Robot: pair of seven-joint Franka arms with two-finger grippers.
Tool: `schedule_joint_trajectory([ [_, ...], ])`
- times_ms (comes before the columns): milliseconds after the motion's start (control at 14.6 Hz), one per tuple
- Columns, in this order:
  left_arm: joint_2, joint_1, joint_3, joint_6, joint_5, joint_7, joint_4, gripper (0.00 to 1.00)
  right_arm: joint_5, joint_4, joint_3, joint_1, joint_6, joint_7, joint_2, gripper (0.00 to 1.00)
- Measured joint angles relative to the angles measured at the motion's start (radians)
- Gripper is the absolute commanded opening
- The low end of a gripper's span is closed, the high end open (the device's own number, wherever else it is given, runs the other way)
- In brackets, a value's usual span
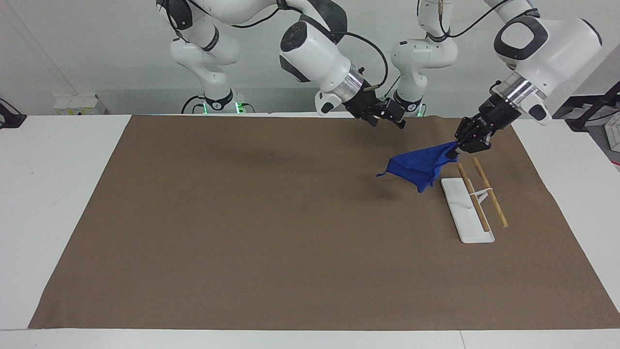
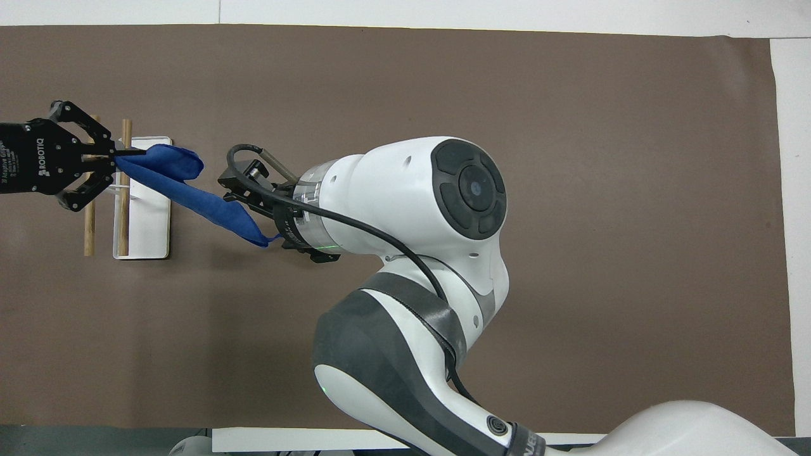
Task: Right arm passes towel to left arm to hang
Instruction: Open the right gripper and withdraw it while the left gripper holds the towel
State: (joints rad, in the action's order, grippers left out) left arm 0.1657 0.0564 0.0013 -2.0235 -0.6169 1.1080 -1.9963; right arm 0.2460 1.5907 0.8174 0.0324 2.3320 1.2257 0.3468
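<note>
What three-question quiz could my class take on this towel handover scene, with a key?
1. Which gripper holds the royal-blue microfibre towel?
2. True or false: the right gripper is shut on the towel.
3. What stands on the brown paper mat beside the hanging towel?

Key:
1. The left gripper, shut on one corner.
2. False; it is open and apart from the towel.
3. A white-based rack with two wooden rods, toward the left arm's end of the table.

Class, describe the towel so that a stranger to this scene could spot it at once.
Start at the brown mat, at the left arm's end. There the left gripper pinches one corner of the towel, which hangs beside a white rack with two wooden rods. It is the only blue thing.
</note>
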Motion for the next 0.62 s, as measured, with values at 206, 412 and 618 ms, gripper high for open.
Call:
schedule_joint_trajectory([
  [206,-0.005,-0.001,0.011,-0.069,0.0,-0.003,-0.031,0.0,-0.211,-0.001,-0.033,-0.001,-0.154,-0.1,-0.01,1.0],
  [412,-0.01,-0.004,0.028,-0.16,0.0,-0.003,-0.083,0.0,-0.288,-0.001,-0.096,-0.001,-0.32,-0.323,-0.039,1.0],
  [618,-0.012,-0.015,0.037,-0.259,0.0,0.037,-0.14,0.0,-0.292,-0.001,-0.204,-0.005,-0.423,-0.556,-0.08,1.0],
])
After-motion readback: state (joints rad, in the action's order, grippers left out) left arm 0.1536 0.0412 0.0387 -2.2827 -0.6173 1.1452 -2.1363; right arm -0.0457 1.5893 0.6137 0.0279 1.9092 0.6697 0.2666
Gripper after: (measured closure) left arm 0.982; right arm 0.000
